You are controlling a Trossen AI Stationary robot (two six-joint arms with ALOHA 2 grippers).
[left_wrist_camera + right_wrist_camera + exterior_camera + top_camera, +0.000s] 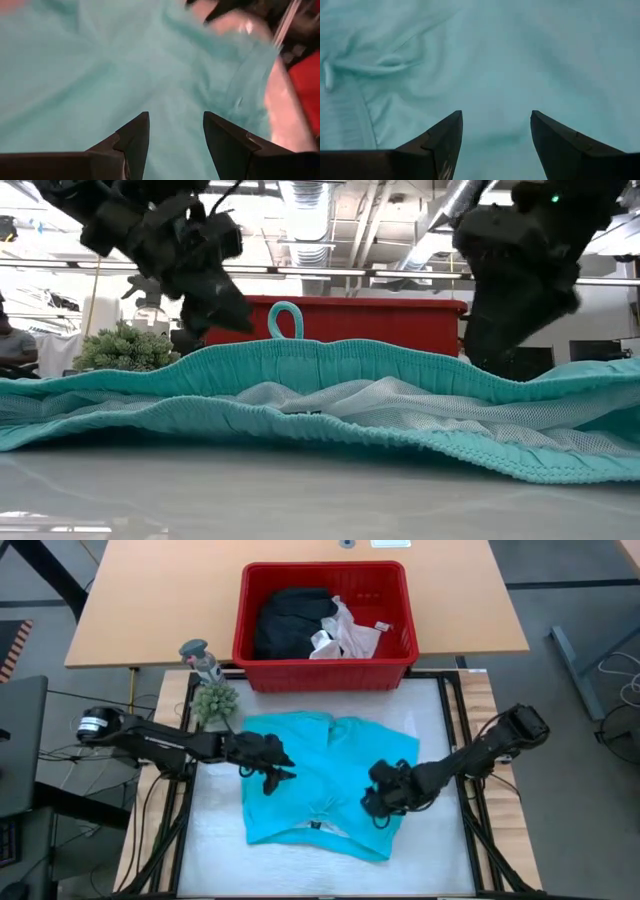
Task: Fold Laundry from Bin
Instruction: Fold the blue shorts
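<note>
A teal garment [330,780] lies spread on the white mat, its waistband [320,365] toward the table's near edge. My left gripper [282,773] hovers open over the garment's left part, with teal cloth beyond its fingers [175,117]. My right gripper [376,806] hovers open over the garment's right near part [496,115]. In the low view both grippers [228,310] [500,345] stand above the cloth. The red bin [325,668] stands at the far side, holding a black garment [290,620] and white cloth [345,635].
A small green plant [213,702] and a spray bottle [200,658] stand at the mat's far left corner, close to my left arm. The bin's near wall [400,320] borders the mat's far edge. Bare mat [215,840] shows left of and in front of the garment.
</note>
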